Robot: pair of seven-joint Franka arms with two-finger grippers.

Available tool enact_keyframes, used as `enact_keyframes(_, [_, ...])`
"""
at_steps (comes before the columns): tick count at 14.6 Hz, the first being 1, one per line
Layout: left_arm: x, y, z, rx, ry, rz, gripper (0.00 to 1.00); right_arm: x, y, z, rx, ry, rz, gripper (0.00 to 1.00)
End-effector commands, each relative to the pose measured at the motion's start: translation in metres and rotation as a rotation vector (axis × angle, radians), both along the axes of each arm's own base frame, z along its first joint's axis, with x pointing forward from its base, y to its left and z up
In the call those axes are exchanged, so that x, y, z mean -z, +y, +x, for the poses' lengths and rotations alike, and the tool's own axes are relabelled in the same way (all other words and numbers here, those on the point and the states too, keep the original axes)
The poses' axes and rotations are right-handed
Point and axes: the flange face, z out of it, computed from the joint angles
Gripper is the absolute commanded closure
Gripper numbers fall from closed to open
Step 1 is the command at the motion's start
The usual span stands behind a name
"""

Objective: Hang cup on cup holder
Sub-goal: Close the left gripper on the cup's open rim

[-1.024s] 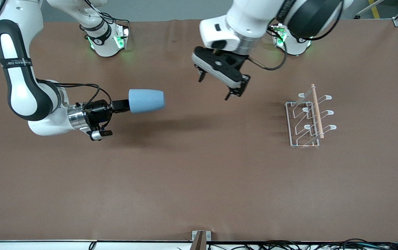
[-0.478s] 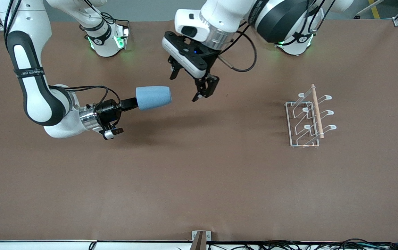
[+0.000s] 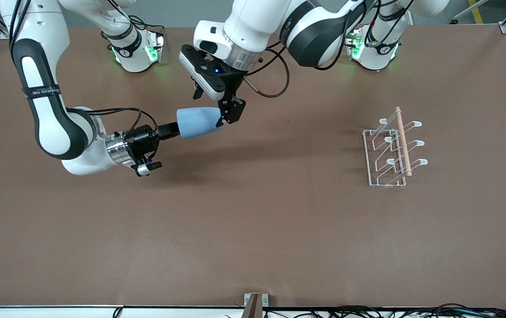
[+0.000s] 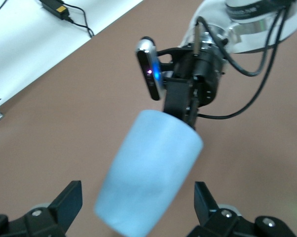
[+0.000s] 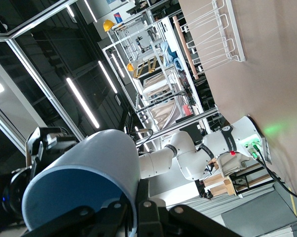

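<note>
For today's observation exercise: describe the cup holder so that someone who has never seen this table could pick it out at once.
Start from the brown table and look toward the left arm's end. There the cup holder stands alone on the surface, apart from both arms and the blue cup held in the air. It is the only white wire rack, with looped prongs and a light wooden rod along its top.

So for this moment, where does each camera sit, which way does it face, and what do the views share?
Front view: high, facing the bases; shows both arms, the right gripper holding the cup in the air, and the cup holder.
Left wrist view: on the left arm, looking past its open fingers at the cup and the right gripper.
Right wrist view: on the right arm, looking along the cup toward the cup holder.
All three share the cup.
</note>
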Motion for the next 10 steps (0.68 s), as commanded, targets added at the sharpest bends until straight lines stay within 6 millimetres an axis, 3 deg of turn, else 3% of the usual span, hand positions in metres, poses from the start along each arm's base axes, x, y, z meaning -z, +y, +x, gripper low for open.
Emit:
enact_keyframes(1, [0.009,-0.012,0.003,0.056,-0.051,-0.005,0.0,-0.006,0.003,-0.003,0.014,0.003,0.024,0.98])
enact_keyframes(10, [0.061,-0.027,0.014,0.189,-0.119,0.036,0.03,-0.006,0.002,-0.003,0.015,0.004,0.025,0.97])
